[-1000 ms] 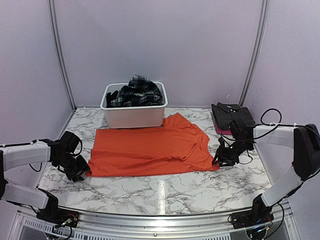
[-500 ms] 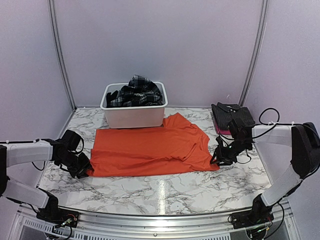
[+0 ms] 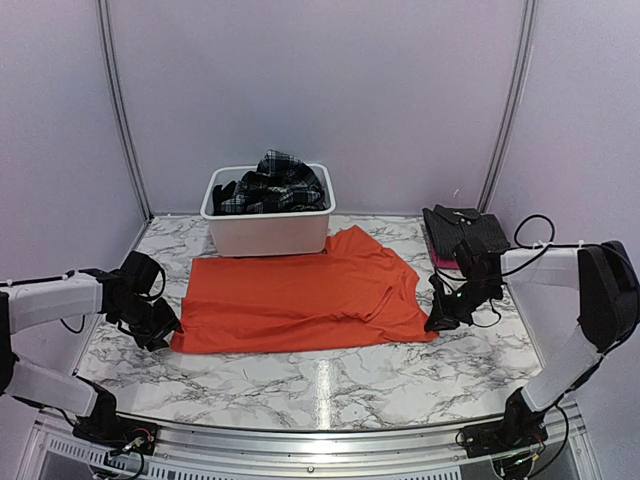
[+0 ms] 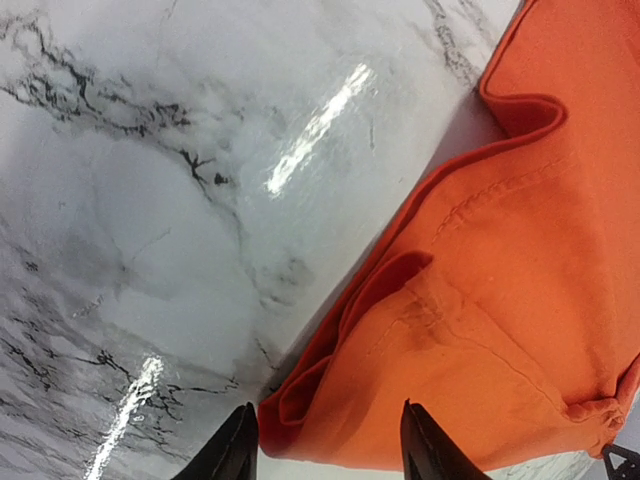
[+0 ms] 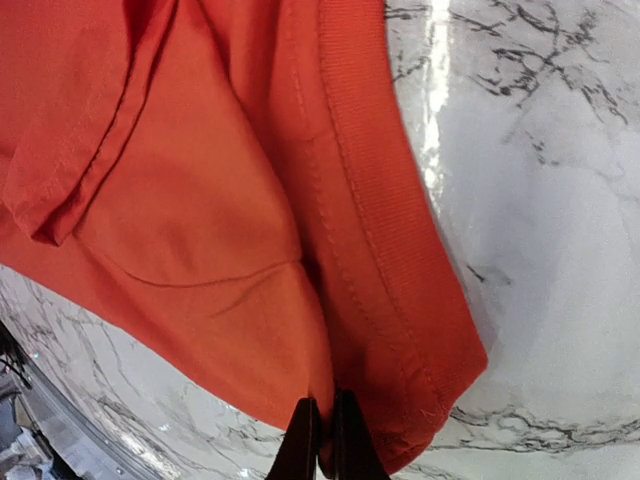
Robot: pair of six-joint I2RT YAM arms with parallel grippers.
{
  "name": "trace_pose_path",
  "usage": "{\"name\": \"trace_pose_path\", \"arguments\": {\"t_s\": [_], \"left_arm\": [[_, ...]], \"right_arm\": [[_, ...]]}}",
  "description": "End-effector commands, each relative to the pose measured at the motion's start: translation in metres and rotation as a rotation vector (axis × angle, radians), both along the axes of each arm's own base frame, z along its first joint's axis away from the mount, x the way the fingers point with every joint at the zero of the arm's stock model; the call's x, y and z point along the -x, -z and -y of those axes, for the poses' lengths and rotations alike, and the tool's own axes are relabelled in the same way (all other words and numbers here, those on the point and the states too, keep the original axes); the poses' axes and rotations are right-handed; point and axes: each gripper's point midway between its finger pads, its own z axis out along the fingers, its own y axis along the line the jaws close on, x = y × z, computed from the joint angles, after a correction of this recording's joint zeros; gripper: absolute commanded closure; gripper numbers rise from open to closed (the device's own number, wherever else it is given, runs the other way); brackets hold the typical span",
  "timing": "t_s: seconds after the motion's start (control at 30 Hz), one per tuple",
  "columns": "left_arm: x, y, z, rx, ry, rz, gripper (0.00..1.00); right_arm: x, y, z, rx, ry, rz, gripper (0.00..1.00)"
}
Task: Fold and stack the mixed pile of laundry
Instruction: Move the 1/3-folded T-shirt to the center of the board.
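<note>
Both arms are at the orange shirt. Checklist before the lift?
1. Grip of the right tool on the orange T-shirt: ok, shut on its edge.
2. Grip of the left tool on the shirt: not ok, jaws stand open astride the corner.
3. Layers caught in the right pinch: cannot tell.
4. Shirt free of the white tub: cannot tell, its far edge lies right at the tub's base.
5. Fold area clear of the plaid garment: ok, it sits in the tub.
</note>
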Motion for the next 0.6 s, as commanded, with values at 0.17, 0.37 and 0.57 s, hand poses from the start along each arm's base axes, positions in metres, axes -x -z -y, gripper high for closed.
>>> {"name": "trace_pose_path", "arguments": {"t_s": [0.17, 0.37, 0.57], "left_arm": [[-0.004, -0.002, -0.005, -0.049, 0.082, -0.021, 0.50], [-0.005, 0.003, -0.001, -0.044, 0.111, -0.035, 0.53], [-0.007, 0.003, 0.001, -0.044, 0.152, -0.037, 0.89]], "right_arm": [[-0.008, -0.006, -0.001, 0.015, -0.018, 0.015, 1.00], [-0.005, -0.004, 0.000, 0.019, -0.019, 0.007, 1.00], [-0.003, -0.005, 0.004, 0.028, -0.013, -0.002, 1.00]]}}
